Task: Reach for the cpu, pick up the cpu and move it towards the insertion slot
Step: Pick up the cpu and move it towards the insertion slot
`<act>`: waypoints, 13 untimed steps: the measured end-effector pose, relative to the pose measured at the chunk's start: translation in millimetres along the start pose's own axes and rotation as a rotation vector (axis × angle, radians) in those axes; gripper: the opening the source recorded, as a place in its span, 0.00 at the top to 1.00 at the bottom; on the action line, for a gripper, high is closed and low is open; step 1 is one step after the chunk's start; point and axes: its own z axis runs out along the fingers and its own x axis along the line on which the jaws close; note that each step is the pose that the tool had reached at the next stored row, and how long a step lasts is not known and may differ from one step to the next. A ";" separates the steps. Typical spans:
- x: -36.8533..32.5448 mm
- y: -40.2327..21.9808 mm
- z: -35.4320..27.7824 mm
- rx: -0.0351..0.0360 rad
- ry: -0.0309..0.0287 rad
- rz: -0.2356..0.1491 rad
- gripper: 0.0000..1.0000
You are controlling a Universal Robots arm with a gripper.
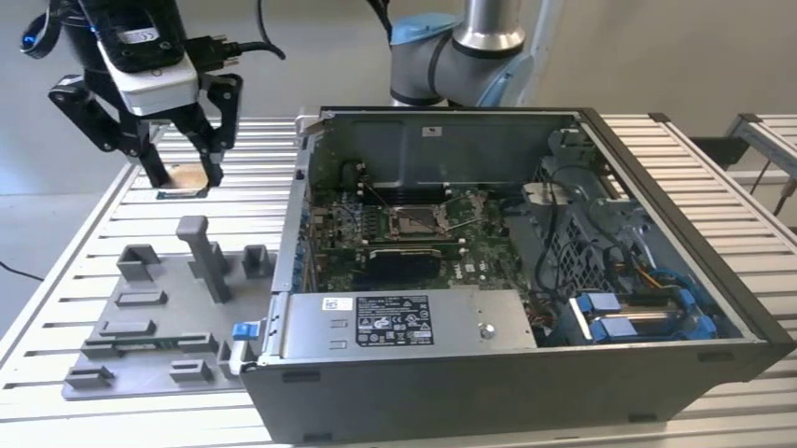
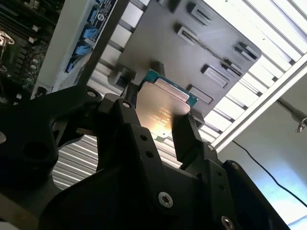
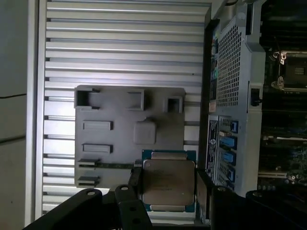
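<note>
My gripper [image 1: 187,179] hangs over the slatted table at the exterior view's far left, beyond the grey tray [image 1: 149,317]. It is shut on the cpu [image 1: 189,174], whose tan face shows between the black fingers. In both wrist views the cpu [image 3: 168,184] [image 2: 163,112] is a square silver chip with a green rim, clamped on two opposite edges and held above the table. The insertion slot [image 1: 417,219] is a silver-framed socket on the green motherboard inside the open computer case, well off to the exterior view's right of the gripper. The first wrist view also shows the slot [image 3: 292,72].
The open computer case [image 1: 524,373] takes up the middle and right of the table, its tall left wall [image 1: 299,205] standing between gripper and motherboard. The tray carries one upright post [image 1: 205,257]. The robot arm's base [image 1: 468,47] stands behind the case.
</note>
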 end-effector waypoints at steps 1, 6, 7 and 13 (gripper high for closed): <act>-4.3 -0.1 0.0 0.0000 0.0000 0.000 1.00; -26.4 -0.5 -0.1 0.0000 0.0000 0.000 1.00; -31.0 -0.6 -0.1 0.0000 0.0000 0.000 1.00; -58.2 -1.1 -0.2 0.0000 0.0001 0.000 1.00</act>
